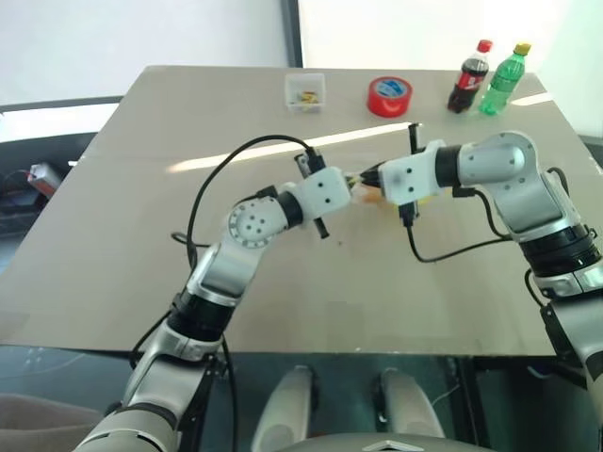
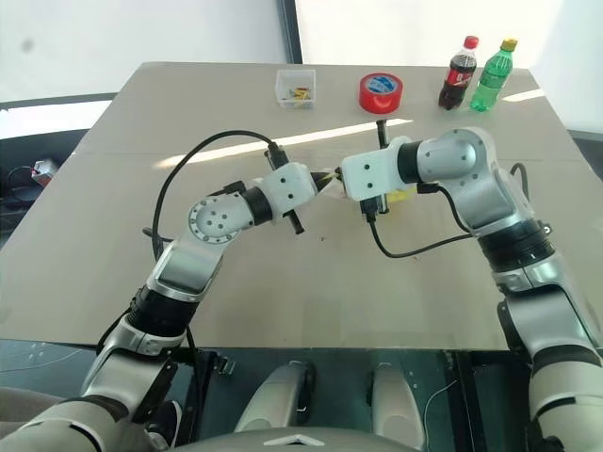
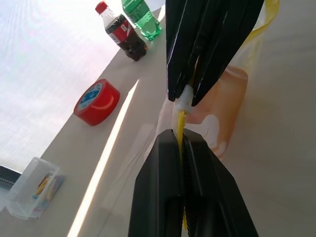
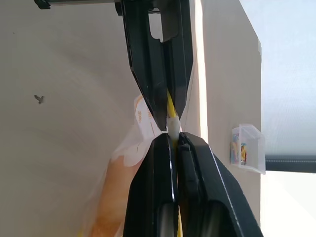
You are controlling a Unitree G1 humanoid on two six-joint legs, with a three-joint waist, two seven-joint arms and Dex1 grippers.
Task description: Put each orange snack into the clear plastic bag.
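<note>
My left pincer [image 3: 180, 140] and right pincer [image 4: 174, 136] both clamp the bag [image 3: 224, 106], snacks apparently inside, only sealing left.

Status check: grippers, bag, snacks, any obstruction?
Left gripper and right gripper both shut on clear plastic bag, at its yellow seal. Orange snack inside. Nothing obstructing.

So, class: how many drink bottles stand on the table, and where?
2. The cola bottle and the green bottle stand side by side at the table's far right corner, right of the red tape roll. None seems hidden.
</note>
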